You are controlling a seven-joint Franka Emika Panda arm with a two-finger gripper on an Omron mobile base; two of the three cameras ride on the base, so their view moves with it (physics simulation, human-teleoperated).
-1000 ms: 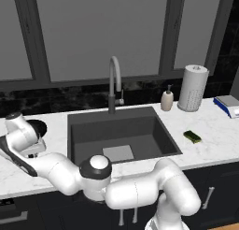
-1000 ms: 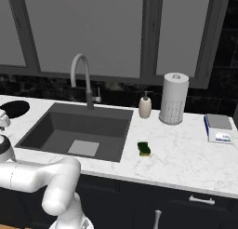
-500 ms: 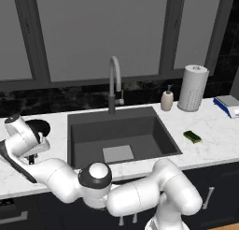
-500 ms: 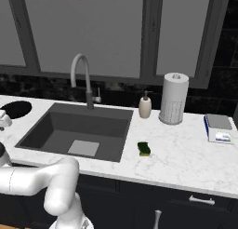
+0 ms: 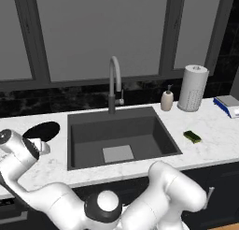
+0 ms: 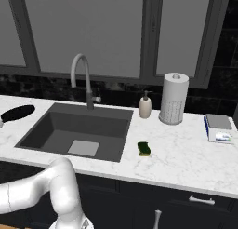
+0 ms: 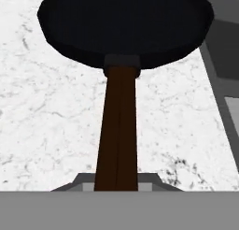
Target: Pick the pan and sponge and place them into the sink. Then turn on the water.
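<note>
Pan first: the round black frying pan with its reddish-brown wooden handle is held tilted above the white marble counter at the left of the left base view, just beside the dark grey rectangular sink. In the hand view the handle runs from centre down to the bottom edge; the jaws are closed on it. The small green-and-yellow sponge sits at centre right, near the sink's rim.
</note>
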